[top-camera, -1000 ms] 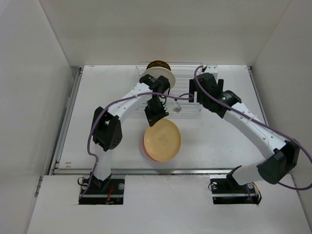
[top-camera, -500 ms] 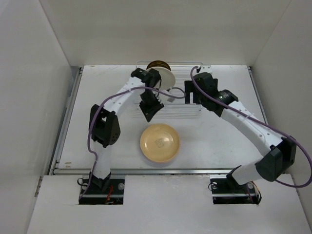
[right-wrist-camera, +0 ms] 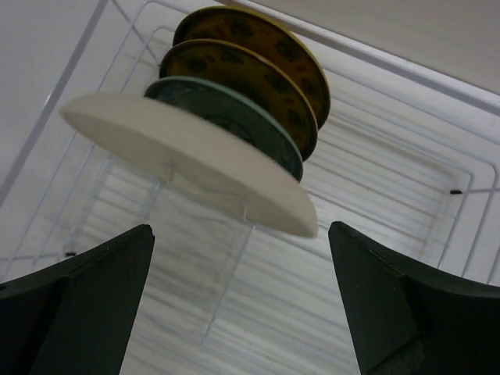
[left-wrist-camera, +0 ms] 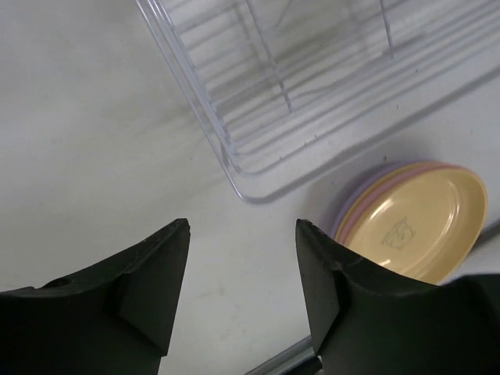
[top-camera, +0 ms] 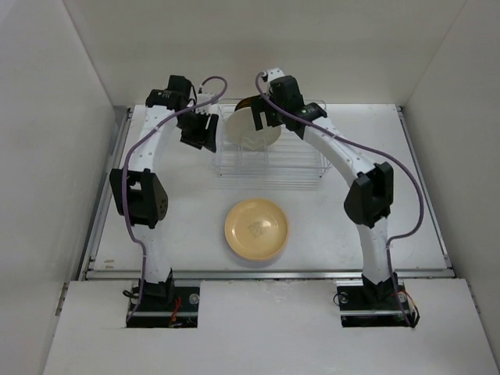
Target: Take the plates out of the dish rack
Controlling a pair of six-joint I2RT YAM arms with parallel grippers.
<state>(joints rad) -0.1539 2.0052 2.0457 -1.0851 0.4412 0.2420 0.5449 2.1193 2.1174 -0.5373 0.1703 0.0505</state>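
Dish rack: rectangular basket of thin silver-white wire with a row of upright dividers. It stands at the far middle of the table.
Plates in rack: four, upright on edge at the far-left end. One cream plate, plain and matte, is nearest the right wrist camera. One teal plate with a dark pattern stands behind it. Two brown-and-yellow plates, glossy and patterned, are at the back.
Plates on table: one stack of four round plates lying flat, nearer the arm bases than the rack and apart from it. Colours from the bottom are lavender, yellow, pink, yellow; the top one has a faint mark at its centre.
Left claw: black fingers spread apart, holding nothing, over bare table just beside the rack's corner.
Right claw: black fingers spread wide, empty, facing the cream plate's rim with no contact seen.
Table: flat, white, matte, with a metal rail along the near edge.
Walls: plain white, at the left, right and back.
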